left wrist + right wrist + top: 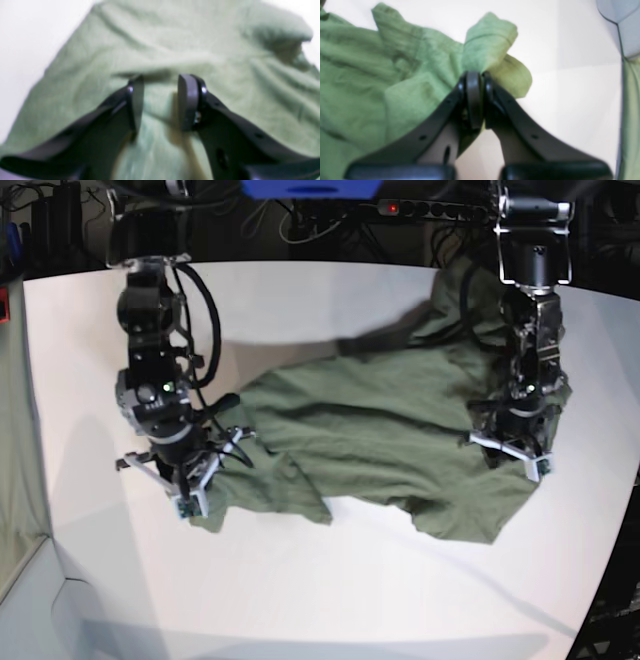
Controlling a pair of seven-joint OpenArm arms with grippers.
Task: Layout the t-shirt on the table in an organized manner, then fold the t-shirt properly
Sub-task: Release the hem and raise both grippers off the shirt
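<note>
The olive-green t-shirt (390, 420) lies crumpled across the middle of the white table (330, 580), stretched between both arms. The right claw (474, 77) is clamped together on a bunched sleeve edge at the shirt's end. The left claw (160, 100) stands apart, its fingers (187, 100) straddling a ridge of the cloth.

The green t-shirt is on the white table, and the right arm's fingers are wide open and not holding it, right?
Not quite. The t-shirt does lie on the white table, but the right wrist view shows the right gripper with its fingers shut tight, pinching a fold of the shirt, not wide open.
</note>
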